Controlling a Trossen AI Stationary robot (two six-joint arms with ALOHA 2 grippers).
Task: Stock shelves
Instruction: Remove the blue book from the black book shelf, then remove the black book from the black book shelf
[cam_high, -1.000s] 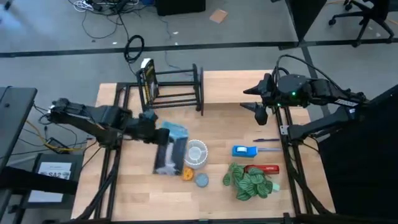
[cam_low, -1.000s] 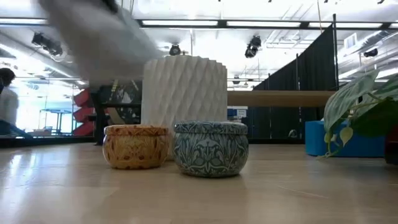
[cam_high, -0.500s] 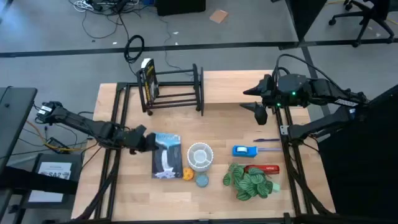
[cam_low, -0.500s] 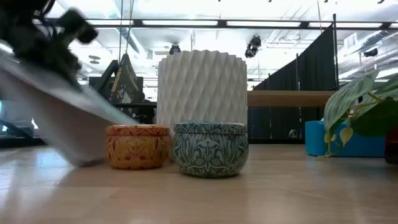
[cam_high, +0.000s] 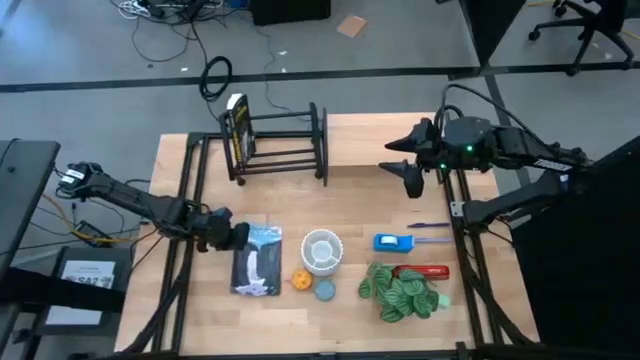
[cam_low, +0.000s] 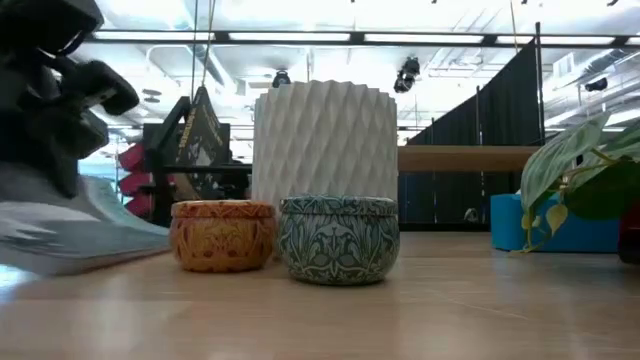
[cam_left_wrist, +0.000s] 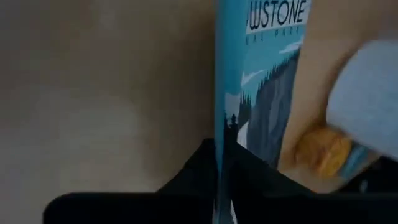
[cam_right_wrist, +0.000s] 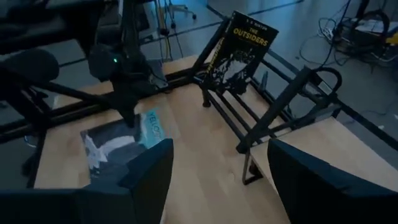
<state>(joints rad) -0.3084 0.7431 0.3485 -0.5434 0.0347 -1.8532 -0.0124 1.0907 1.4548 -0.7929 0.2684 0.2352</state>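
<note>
At 8 o'clock on surface (cam_high: 350, 305): left gripper (cam_high: 232, 238) pinches book (cam_high: 255, 260) by its edge | thin, floppy, likely slippery; grip spine | rack (cam_high: 280, 140) at 11 | right gripper (cam_high: 408, 160) spread, idle at 2.

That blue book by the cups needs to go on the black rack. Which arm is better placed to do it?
The left one. Its gripper is already clamped on the blue book's edge, while the right gripper hangs open, apart from the book, beside the rack.
</note>
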